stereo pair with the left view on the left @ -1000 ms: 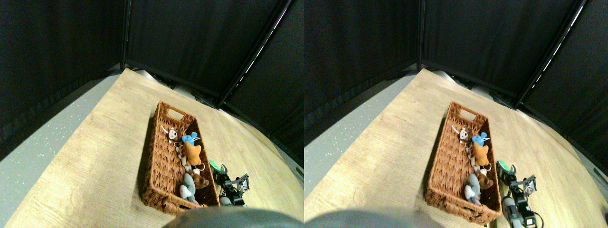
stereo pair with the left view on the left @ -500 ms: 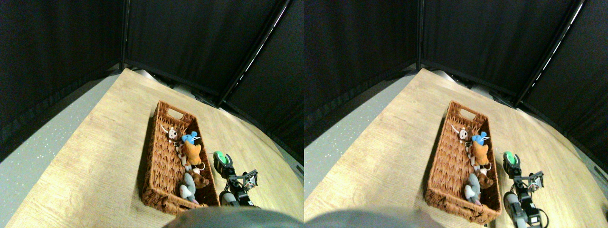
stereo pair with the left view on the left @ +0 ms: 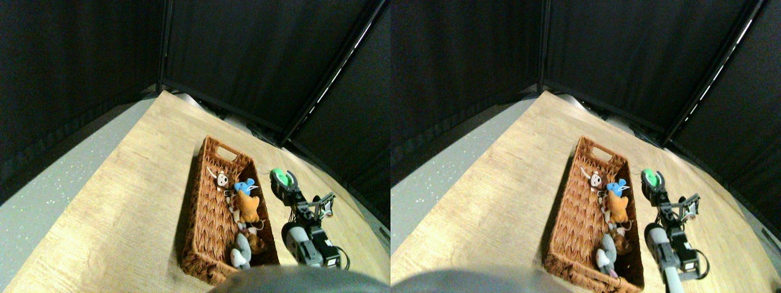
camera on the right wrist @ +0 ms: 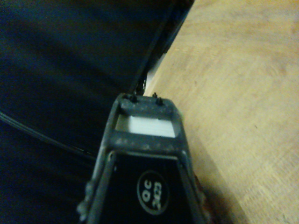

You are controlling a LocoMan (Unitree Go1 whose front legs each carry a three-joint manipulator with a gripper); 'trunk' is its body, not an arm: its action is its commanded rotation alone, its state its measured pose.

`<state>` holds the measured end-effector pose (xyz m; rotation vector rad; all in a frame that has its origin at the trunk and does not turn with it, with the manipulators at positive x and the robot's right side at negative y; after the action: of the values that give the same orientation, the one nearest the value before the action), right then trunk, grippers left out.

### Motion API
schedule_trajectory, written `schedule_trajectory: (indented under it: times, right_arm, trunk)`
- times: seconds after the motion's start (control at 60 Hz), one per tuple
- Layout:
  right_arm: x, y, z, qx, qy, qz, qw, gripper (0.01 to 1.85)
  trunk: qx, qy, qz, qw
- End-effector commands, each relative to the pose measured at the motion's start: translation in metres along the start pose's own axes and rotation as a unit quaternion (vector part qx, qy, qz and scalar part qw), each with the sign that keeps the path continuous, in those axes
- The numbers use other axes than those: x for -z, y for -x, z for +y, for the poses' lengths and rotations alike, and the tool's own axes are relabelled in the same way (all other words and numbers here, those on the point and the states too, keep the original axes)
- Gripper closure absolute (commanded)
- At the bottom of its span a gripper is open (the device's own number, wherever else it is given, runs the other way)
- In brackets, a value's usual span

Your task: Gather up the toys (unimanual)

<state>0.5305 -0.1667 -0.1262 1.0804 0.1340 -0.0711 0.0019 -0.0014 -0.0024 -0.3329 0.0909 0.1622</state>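
A long brown wicker basket (stereo pair with the left view on the left: 207, 207) lies on the wooden floor in the stereo pair view. Inside it lie several toys: a white-and-brown one (stereo pair with the left view on the left: 221, 180), a blue one (stereo pair with the left view on the left: 245, 185), an orange one (stereo pair with the left view on the left: 247, 206), a brown one (stereo pair with the left view on the left: 256, 242) and a grey one (stereo pair with the left view on the left: 239, 257). My right gripper (stereo pair with the left view on the left: 283, 180) is raised just right of the basket's right rim, shut on a green toy (stereo pair with the left view on the left: 279, 176) at its tip. The wrist view shows only the dark jaw frame, with no toy in sight.
Black curtains (stereo pair with the left view on the left: 256, 55) close off the back and right of the wooden floor (stereo pair with the left view on the left: 134, 201). A grey speckled strip (stereo pair with the left view on the left: 55, 189) runs along the left. My arm's grey body (stereo pair with the left view on the left: 308, 244) stands right of the basket's near end.
My right gripper has risen and reached farther along the basket's right side, carrying the green toy with it. The camera has shifted slightly.
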Motion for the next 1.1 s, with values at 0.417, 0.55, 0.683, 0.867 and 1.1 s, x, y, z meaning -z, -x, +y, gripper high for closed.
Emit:
schedule_trajectory:
  times: [0.417,0.55,0.683,0.867,1.1]
  right_arm:
    - [0.011,-0.015,0.051,-0.033,0.026,0.023,0.999,1.8]
    - [0.023,-0.015,0.054,-0.035,0.033,0.045,0.998,1.8]
    - [0.035,-0.014,0.058,-0.026,0.027,0.051,0.998,1.8]
    - [0.051,-0.015,0.064,-0.041,0.021,0.078,0.996,1.8]
    - [0.056,-0.015,0.061,-0.036,0.03,0.091,0.995,1.63]
  trunk:
    - [-0.026,0.036,-0.0223,0.9988]
    - [-0.036,0.042,-0.0225,0.9982]
    - [-0.038,0.049,-0.0246,0.9978]
    - [-0.042,0.053,-0.0254,0.9974]
    - [-0.04,0.052,-0.0231,0.9976]
